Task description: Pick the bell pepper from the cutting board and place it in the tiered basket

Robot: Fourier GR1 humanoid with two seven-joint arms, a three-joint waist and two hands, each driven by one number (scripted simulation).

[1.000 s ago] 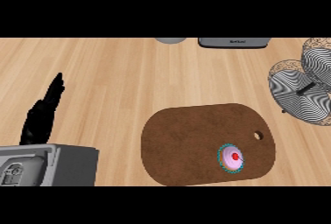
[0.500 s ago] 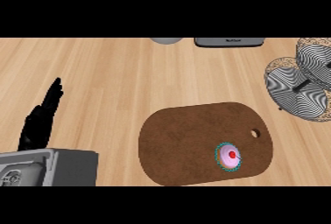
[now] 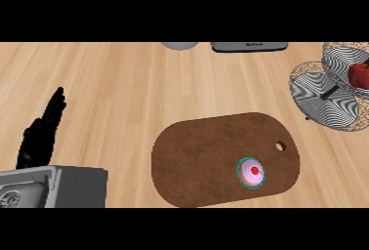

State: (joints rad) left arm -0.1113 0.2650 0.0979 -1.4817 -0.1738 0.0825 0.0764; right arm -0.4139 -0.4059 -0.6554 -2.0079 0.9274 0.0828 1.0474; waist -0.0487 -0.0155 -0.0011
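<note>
A red bell pepper (image 3: 360,74) lies in the upper tier of the wire tiered basket (image 3: 328,97) at the right edge, partly cut off by the frame. The brown cutting board (image 3: 209,156) lies in the lower middle of the wooden counter. On it sits only a small round pink thing with a teal rim (image 3: 251,173), next to the board's hanging hole. My left hand (image 3: 42,134) rests at the far left, fingers straight and pointing up, holding nothing, well apart from the board. My right hand does not show.
My grey left forearm (image 3: 54,188) fills the lower left corner. At the counter's far edge stand a grey rounded object (image 3: 180,45) and a dark grey appliance (image 3: 249,46). Bare wood lies between the board and the basket.
The view has drifted, so the board and basket now sit slightly to the left. The red pepper in the basket has come into sight. The left hand stays straight and open.
</note>
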